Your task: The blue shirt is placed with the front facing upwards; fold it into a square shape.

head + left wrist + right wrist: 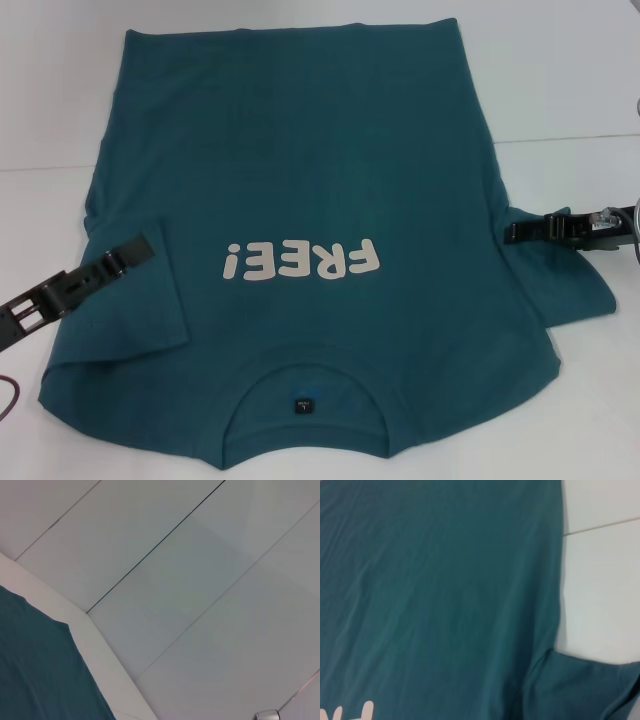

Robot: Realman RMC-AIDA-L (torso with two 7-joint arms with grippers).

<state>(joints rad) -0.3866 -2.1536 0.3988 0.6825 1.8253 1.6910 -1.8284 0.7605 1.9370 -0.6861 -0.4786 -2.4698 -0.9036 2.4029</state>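
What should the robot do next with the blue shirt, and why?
Probably draw the right gripper inward, carrying the right sleeve over the shirt's body. On the blue shirt the left sleeve already lies folded over the front under the left gripper, while the right sleeve spreads out on the table.
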